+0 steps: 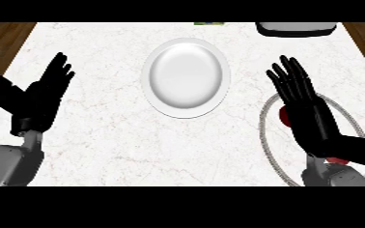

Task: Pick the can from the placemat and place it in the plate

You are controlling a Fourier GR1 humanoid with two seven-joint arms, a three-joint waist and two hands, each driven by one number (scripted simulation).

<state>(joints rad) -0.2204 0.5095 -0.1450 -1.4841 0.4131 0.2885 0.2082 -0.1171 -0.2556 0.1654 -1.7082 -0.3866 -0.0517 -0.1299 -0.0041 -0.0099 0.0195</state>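
Two hands show: the right hand (308, 107) hovers with fingers straight over the red can (284, 115) on the round placemat (266, 125), likely lining up a grasp; the left hand (47, 89) rests open; the plate (186, 77) waits.

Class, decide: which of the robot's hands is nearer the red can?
Right. The right hand hovers directly over the red can, mostly hiding it; the left hand rests open to the left of the plate.
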